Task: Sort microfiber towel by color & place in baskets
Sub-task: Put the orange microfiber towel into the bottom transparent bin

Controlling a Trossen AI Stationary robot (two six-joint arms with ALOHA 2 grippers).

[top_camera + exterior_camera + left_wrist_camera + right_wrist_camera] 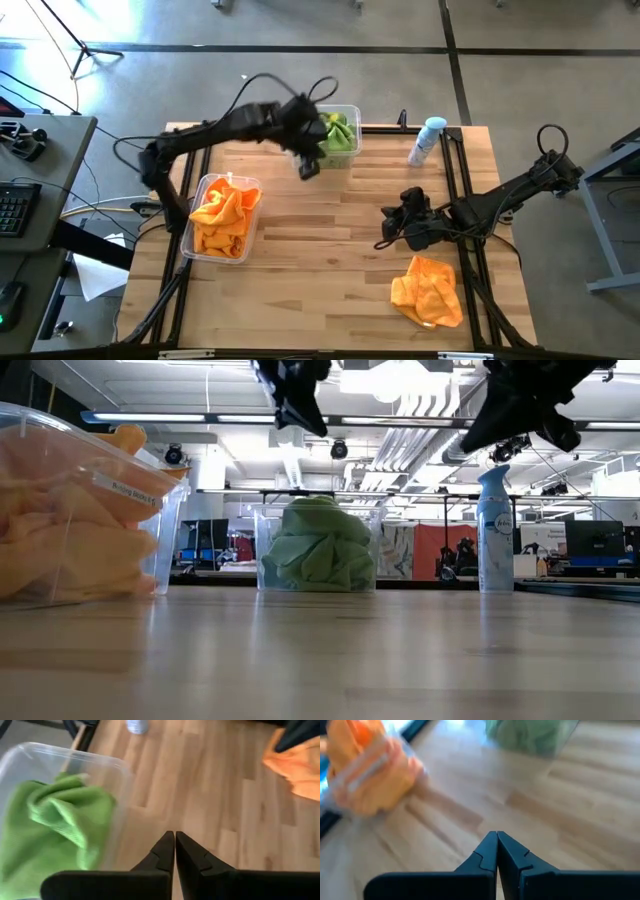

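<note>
You have the wooden table (330, 240) as your widest reference; take the spray bottle (428, 140) at its far edge as the landmark. Well to the left of the bottle and nearer you sits the orange-filled basket (222, 217), heaped with orange towels (220, 215). Closer to the bottle, just to its left along the same far edge, stands the green basket (338, 132) holding the green towels (338, 135).

Judging by how things lie, you are most of the way through: both colours are binned, and one loose orange towel (428, 292) is left on the bare wood, on the near side of the bottle and well apart from both baskets. That one belongs in the orange-filled basket.

The left gripper (308, 166) hangs just beside the green basket's near edge, fingers pressed together on nothing. The right gripper (392, 227) hovers between the bottle and the loose orange towel, fingers likewise pressed together and empty.

The overhead view alone shows you the loose towel whole; the table-level view misses it entirely, yet shows the green heap rising level with its basket's rim. The left wrist view shows the closed fingers (165, 855) clear of the green cloth; the right wrist view looks across bare wood toward both baskets.
</note>
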